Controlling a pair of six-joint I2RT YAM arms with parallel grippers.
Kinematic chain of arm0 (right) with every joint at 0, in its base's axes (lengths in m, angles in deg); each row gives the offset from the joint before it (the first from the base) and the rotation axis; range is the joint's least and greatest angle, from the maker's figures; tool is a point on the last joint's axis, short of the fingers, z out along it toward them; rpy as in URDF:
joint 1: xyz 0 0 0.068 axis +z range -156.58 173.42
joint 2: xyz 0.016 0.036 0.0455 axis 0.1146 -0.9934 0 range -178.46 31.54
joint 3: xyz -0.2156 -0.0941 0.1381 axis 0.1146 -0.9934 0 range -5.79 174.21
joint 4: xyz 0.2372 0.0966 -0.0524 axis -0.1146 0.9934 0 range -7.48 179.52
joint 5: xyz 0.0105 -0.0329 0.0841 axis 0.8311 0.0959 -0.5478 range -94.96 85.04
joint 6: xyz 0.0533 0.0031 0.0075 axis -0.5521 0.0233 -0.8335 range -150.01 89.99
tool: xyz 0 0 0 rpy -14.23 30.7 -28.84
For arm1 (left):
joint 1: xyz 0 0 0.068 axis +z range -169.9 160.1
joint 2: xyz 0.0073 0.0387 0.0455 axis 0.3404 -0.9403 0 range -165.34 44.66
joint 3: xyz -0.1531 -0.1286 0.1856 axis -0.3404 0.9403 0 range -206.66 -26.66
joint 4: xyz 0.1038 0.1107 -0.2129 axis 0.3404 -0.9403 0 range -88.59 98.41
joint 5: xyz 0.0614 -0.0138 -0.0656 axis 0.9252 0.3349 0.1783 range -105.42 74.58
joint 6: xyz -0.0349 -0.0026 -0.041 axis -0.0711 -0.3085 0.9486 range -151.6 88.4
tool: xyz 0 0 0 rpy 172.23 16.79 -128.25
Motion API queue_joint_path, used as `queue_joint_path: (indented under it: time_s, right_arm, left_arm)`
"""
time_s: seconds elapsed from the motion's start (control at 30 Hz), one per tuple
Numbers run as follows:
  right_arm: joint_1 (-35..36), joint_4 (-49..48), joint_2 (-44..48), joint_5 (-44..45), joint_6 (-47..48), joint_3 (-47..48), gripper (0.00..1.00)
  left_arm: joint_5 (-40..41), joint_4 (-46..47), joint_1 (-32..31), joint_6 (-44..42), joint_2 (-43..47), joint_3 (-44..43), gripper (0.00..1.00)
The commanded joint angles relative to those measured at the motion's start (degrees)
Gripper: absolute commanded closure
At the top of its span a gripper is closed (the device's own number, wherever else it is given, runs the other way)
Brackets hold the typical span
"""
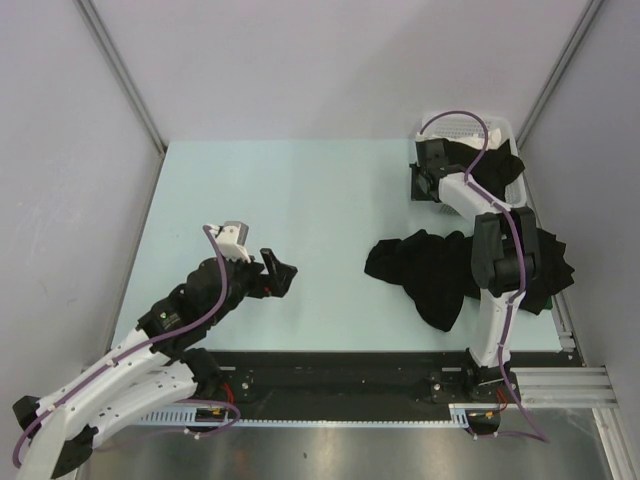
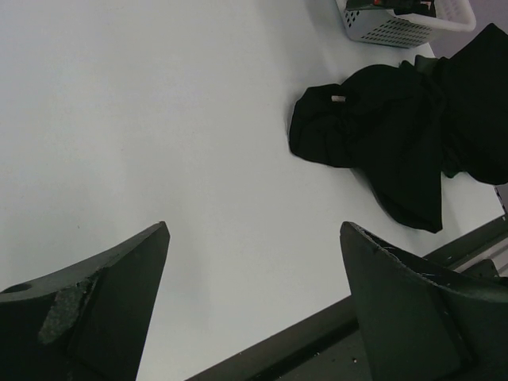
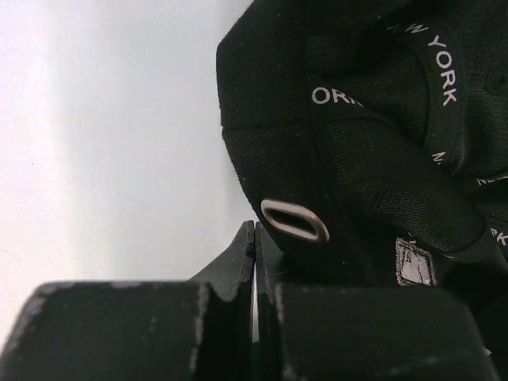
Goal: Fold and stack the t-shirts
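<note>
Closed right tool beside black t-shirt

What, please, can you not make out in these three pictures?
Number of t-shirts in the heap: top view, the right arm crosses it.
What the basket holds: top view, too dark inside; left wrist view, top edge cuts it.
Whether the shut right pincer pinches cloth: right wrist view, its own fingers block.

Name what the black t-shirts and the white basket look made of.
T-shirts: soft knit cloth, matte black, probably cotton; they slump in wrinkled folds. Basket: rigid plastic by its look, white, smooth; walls pierced by rows of small holes.
</note>
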Motion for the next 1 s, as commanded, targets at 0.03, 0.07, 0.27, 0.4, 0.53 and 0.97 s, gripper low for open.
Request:
queue_joint_path:
  time_s: [0.03,0.07,0.27,0.4,0.53,0.97]
  right_arm:
    - [-0.9,-0.7,3.3,3.1,-0.5,-0.2,1.00]
    - [-0.9,-0.7,3.4,3.3,-0.4,-0.3,1.00]
    - [-1.1,-0.4,4.0,5.0,-0.2,-0.3,1.00]
    - [-1.6,-0.5,4.9,5.3,-0.2,-0.5,1.00]
    - [-1.8,-0.6,5.3,4.9,-0.4,-0.6,1.00]
    - [-2.6,-0.4,5.4,5.3,-0.8,-1.2,1.00]
  left_arm:
    - [-0.5,1.8,-0.5,0.5,-0.1,-1.8,0.06]
    - [-0.5,1.9,-0.6,0.4,-0.1,-1.8,0.06]
    - [-0.5,1.7,-0.5,0.5,0.3,-1.6,0.06]
    - [-0.5,1.6,-0.6,0.6,0.6,-1.3,0.06]
    - [-0.5,1.6,-0.6,0.7,0.5,-1.2,0.06]
    - [-0.6,1.2,-0.6,0.6,0.7,-1.4,0.06]
